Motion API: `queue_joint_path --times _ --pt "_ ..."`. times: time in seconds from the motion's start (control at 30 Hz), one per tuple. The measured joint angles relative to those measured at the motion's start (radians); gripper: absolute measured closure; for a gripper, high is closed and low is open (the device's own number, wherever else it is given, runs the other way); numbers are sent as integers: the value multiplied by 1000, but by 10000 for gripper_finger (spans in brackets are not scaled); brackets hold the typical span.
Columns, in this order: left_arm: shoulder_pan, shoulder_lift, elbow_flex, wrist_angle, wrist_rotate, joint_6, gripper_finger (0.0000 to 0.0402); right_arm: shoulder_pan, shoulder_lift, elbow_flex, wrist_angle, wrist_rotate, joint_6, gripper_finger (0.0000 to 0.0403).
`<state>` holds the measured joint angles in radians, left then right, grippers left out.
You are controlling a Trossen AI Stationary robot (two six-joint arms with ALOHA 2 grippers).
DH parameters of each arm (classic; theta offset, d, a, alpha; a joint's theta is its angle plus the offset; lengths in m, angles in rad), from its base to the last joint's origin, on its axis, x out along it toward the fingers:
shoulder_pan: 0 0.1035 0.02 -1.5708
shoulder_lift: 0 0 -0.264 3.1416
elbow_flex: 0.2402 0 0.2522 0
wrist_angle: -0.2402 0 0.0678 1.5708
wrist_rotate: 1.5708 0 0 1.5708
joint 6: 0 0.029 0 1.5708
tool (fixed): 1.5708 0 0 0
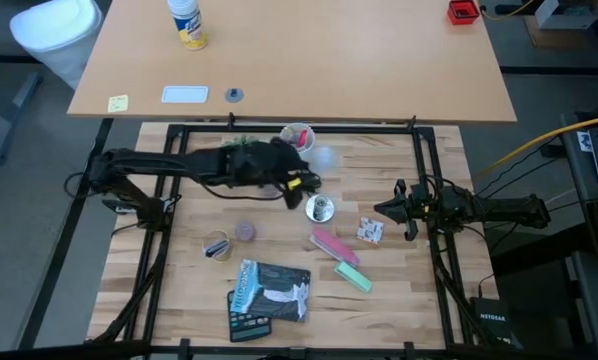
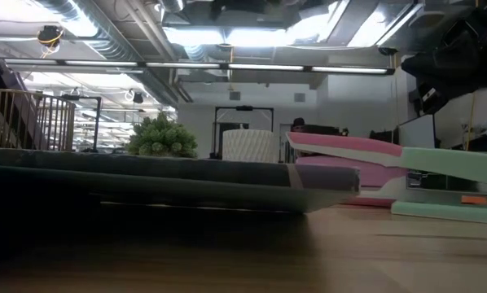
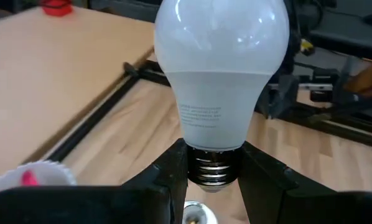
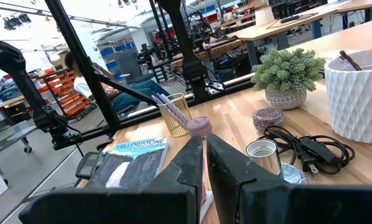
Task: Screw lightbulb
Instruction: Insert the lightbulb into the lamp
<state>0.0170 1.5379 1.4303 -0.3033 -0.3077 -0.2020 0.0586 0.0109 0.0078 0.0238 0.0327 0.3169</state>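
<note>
The left claw [image 3: 214, 177] is clenched on the lightbulb [image 3: 221, 68], its two dark fingers [image 3: 167, 177] pinching the ribbed silvery screw base while the smooth frosted-white pear-shaped globe stands up beyond them, fine grey print running round its neck. Seen from above, this arm reaches across the far half of the pale wooden-plank counter [image 1: 179, 260], and the bulb [image 1: 324, 156] shows as a pale round shape beside the white cup [image 1: 297, 135] with pens in it. Just near the claw lies the round shiny silver fixture [image 1: 320, 208], its open socket [image 3: 194, 214] glinting directly below the bulb's base in the left wrist view; whether the two touch cannot be told. Crowding that spot are a small leafy potted plant [image 4: 287, 74], a coiled black cord [image 4: 310, 146] and the ribbed white cup [image 4: 357, 96]. Nearer the front of the counter sit a pink stapler [image 1: 333, 246] and a mint-green stapler [image 1: 354, 277], a glossy Yellowstone booklet [image 1: 269, 290], a small gold-coloured wire cup [image 4: 173, 115], a mauve speckled round piece [image 1: 245, 231] and a small printed white box [image 1: 370, 230]. The right claw [image 4: 204, 155] hangs off to the right side, well apart from the bulb, its dark fingers pressed almost together with nothing between them. Beyond the frame a tan desk [image 1: 279, 50] carries a white bottle [image 1: 187, 22] and a red object [image 1: 463, 11]. A seated person [image 4: 89, 78] shows in the room behind.
</note>
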Motion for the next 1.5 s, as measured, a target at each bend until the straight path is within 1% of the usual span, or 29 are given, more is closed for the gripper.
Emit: queue_joint_path --times 0.13,0.17,0.23,0.27,0.37,0.47,0.53,0.57,0.67,0.77,0.87,0.97,1.03,1.13,1.23,1.5 --pt "-1 -48 -136 44 -30 -23 293 0 0 0 0 0 0 375" --pt "-2 -50 -185 84 -30 -35 293 0 0 0 0 0 0 375" --pt "-3 -48 -295 218 -30 -61 293 0 0 0 0 4 0 375" --pt "-3 -45 -357 310 -30 -77 293 0 0 0 1 15 -1 375" --pt "-3 -12 -537 676 -5 -106 293 0 0 0 8 71 -1 375" --pt "-6 48 -667 1038 18 -128 292 0 17 0 25 165 -2 375" --pt "-15 104 -713 1211 17 -149 292 0 41 0 42 235 -2 375" --pt "-21 139 -722 1271 18 -150 292 0 59 0 52 262 -2 375" --pt "-39 248 -716 1388 19 -133 292 0 130 0 123 311 0 375" --pt "-45 346 -675 1502 23 -100 292 0 219 0 221 323 0 375" --pt "-38 421 -626 1585 20 -47 292 0 318 0 336 323 0 375" --pt "-24 457 -584 1600 20 -16 292 0 417 0 453 335 -8 375" --pt "-16 475 -570 1598 26 -4 292 0 485 4 498 348 -10 375" --pt "-3 495 -565 1588 65 9 292 0 588 38 500 375 -11 375" --pt "5 502 -565 1588 72 5 292 0 685 87 507 407 -29 375" --pt "5 504 -565 1504 72 27 292 0 915 243 511 413 -119 375"
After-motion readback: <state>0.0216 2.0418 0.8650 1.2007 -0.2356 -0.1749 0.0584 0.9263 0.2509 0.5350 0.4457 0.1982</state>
